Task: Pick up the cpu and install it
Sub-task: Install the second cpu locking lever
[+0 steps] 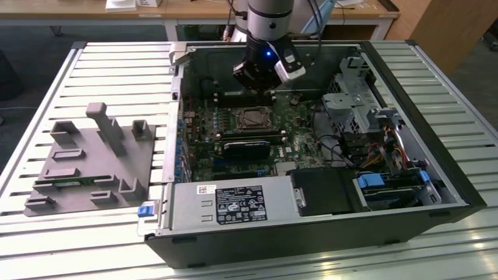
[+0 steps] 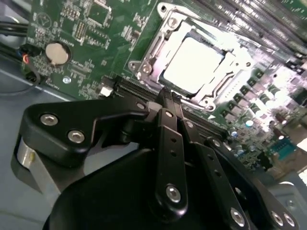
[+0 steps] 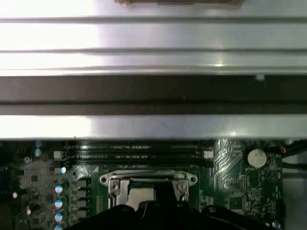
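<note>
I hold the hand [image 2: 168,98] just above the motherboard's socket [image 2: 192,64], where the cpu [image 2: 192,67] already sits seated; its fingers look pressed together, gripping nothing.

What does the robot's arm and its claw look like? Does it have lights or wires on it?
The arm is a round silvery-grey tube with a black wrist part below it, where a small blue light glows. A grey and white box is fixed to the wrist's side, and dark cables run down beside the arm. In the second wrist view the gripper is matte black, made of flat jointed bars held by shiny silver screws.
</note>
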You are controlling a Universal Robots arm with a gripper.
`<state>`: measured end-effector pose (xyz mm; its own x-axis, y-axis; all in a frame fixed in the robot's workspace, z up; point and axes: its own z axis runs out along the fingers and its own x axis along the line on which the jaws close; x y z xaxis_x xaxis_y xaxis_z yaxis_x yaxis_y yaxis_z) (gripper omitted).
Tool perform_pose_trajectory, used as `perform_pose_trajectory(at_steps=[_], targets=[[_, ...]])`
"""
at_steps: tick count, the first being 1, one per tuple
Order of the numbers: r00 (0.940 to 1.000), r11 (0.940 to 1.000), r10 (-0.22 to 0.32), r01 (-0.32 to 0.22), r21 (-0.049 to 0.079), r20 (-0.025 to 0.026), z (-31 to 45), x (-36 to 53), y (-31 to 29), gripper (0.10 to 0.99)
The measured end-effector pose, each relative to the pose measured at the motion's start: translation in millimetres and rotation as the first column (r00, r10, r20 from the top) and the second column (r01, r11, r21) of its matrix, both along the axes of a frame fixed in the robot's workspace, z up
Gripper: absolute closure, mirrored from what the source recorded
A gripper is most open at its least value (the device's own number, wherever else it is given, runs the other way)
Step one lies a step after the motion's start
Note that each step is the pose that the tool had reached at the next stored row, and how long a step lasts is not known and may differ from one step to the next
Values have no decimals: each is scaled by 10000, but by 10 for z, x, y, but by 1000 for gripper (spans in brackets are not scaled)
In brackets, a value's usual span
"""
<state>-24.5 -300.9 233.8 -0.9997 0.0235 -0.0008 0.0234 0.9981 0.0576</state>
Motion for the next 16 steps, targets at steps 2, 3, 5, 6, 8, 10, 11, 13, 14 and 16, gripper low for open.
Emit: perform_pose_trajectory(at_steps=[2, 3, 5, 6, 8, 10, 11, 13, 14, 16], targets=[[10000, 10000, 0, 0, -1, -2, 0, 0, -53, 980], [10000, 10000, 0, 0, -1, -2, 0, 0, -78, 980], [10000, 10000, 0, 0, -1, -2, 0, 0, -134, 980], [10000, 10000, 0, 0, -1, -2, -1, 0, -164, 980], [10000, 10000, 0, 0, -3, -3, -1, 0, -232, 980], [10000, 10000, 0, 0, 4, -8, -6, 1, -303, 980], [10000, 10000, 0, 0, 9, -10, -7, 1, -327, 980], [10000, 10000, 0, 0, 37, -10, -10, 1, -355, 980], [10000, 10000, 1, -1, 58, -11, -11, 1, -364, 980], [10000, 10000, 0, 0, 84, -10, -14, 1, -382, 980]])
